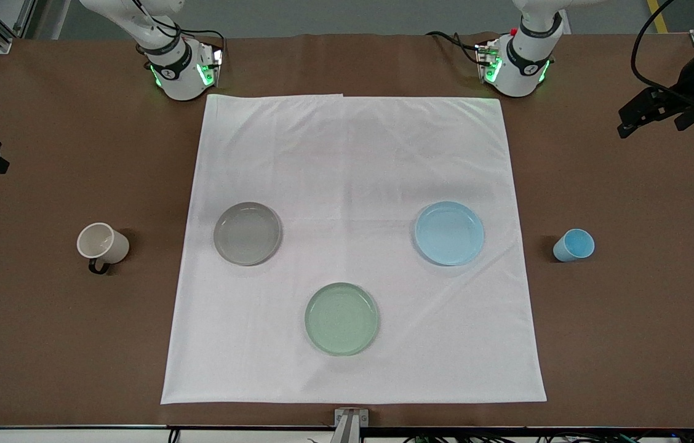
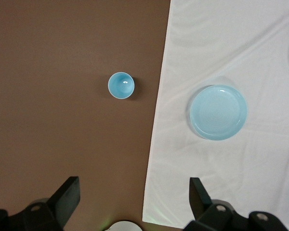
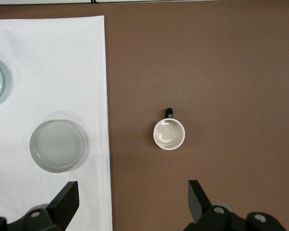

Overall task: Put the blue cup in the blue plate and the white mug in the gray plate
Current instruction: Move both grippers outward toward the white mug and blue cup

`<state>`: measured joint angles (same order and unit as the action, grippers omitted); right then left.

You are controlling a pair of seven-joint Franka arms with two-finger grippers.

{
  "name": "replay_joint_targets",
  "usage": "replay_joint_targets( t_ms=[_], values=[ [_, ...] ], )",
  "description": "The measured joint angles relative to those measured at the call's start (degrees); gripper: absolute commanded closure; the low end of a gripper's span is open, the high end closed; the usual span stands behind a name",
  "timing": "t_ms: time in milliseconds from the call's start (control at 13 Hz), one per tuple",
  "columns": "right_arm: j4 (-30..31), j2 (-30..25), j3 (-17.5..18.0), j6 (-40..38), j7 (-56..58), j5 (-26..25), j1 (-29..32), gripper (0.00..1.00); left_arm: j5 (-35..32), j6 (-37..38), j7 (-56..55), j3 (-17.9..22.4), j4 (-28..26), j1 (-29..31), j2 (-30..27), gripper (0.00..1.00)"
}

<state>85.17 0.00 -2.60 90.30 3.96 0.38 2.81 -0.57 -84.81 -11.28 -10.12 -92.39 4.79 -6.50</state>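
The blue cup (image 1: 574,245) stands upright on the bare brown table toward the left arm's end, beside the blue plate (image 1: 449,233). Both show in the left wrist view: the cup (image 2: 121,85) and the plate (image 2: 217,112). The white mug (image 1: 102,245) stands on the bare table toward the right arm's end, beside the gray plate (image 1: 247,233), with its dark handle toward the front camera. The right wrist view shows the mug (image 3: 169,133) and the gray plate (image 3: 56,146). My left gripper (image 2: 133,185) and right gripper (image 3: 132,187) are open, empty and high over the table.
A white cloth (image 1: 353,154) covers the table's middle and bears all three plates. A pale green plate (image 1: 341,319) lies on it nearer to the front camera than the other two. The arm bases (image 1: 178,67) (image 1: 519,61) stand at the table's back edge.
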Motion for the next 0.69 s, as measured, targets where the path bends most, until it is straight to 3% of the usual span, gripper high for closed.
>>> replay_joint_targets(
  t_ms=[692],
  values=[
    [0.2, 2.3, 0.3, -0.2, 0.1, 0.0, -0.5, 0.00, -0.1, 0.1, 0.0, 1.2, -0.4, 0.5, 3.9, 0.00]
  ],
)
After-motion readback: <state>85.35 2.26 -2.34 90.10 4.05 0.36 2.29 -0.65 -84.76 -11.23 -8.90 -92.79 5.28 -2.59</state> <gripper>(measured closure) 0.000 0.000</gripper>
